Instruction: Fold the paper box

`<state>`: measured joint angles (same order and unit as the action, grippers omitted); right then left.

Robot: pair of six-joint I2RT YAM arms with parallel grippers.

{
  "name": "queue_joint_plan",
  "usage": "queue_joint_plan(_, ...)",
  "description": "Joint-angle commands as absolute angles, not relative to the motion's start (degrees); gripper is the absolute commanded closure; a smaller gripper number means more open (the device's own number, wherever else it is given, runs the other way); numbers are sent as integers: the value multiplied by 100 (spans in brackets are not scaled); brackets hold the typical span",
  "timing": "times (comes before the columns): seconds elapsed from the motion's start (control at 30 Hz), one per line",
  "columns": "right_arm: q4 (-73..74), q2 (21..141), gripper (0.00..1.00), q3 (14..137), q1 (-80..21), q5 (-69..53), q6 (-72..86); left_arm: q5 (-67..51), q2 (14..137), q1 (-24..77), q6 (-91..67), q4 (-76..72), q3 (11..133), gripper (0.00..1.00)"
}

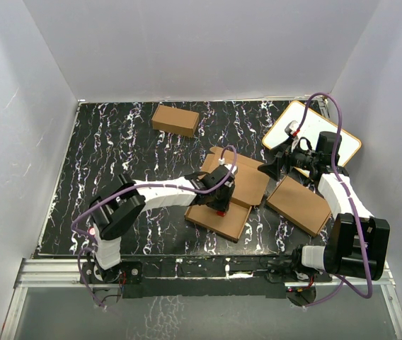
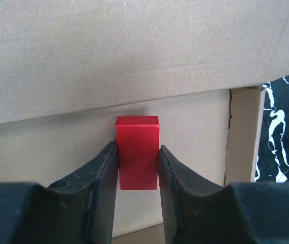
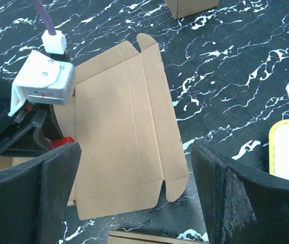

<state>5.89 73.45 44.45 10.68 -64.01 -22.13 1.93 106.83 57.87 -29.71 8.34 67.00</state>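
Note:
The paper box (image 1: 247, 180) lies part-folded mid-table, a brown tray and open lid with creases and rounded tabs (image 3: 129, 132). My left gripper (image 1: 219, 203) is over its near part, shut on a small red block (image 2: 137, 150). That block stands upright between the black fingers (image 2: 101, 188), in front of a cardboard panel (image 2: 134, 61). I cannot tell whether the block touches the cardboard. My right gripper (image 1: 276, 168) hovers open at the box's right edge, looking down on it (image 3: 134, 201) with nothing between its fingers.
A chunky brown carton (image 1: 175, 119) sits at the back of the table. A flat brown carton (image 1: 300, 205) lies right of the box, under my right arm. A white board with a wooden rim (image 1: 314, 127) rests at the back right corner.

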Motion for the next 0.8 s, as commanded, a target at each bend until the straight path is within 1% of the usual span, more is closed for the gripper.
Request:
queue_joint_plan(0.0,262,7260,2,4491,1109,-6528,-2276,703,10823,5891,-3117,1665,7105,74)
queue_joint_plan(0.13,264,7255,2,4491,1116,-6528,-2276,791,10899,5945,-3197,1858,7270,62)
queue_joint_plan(0.17,264,7247,2,4491,1116,-6530,-2270,824,10901,5956,-3220,1885,7291,56)
queue_joint_plan(0.27,271,7243,2,4491,1116,-6531,-2276,842,10841,5977,-3285,1892,7296,49)
queue_joint_plan(0.5,281,7234,2,4491,1130,-6568,-2276,803,10311,5985,-3289,1472,6996,47)
queue_joint_plan(0.7,268,7161,2,4470,1197,-6710,-2276,840,9234,5977,-2827,482,6224,46)
queue_joint_plan(0.77,241,7107,2,4450,1233,-6794,-2272,1040,8846,5968,-2453,118,5918,43)
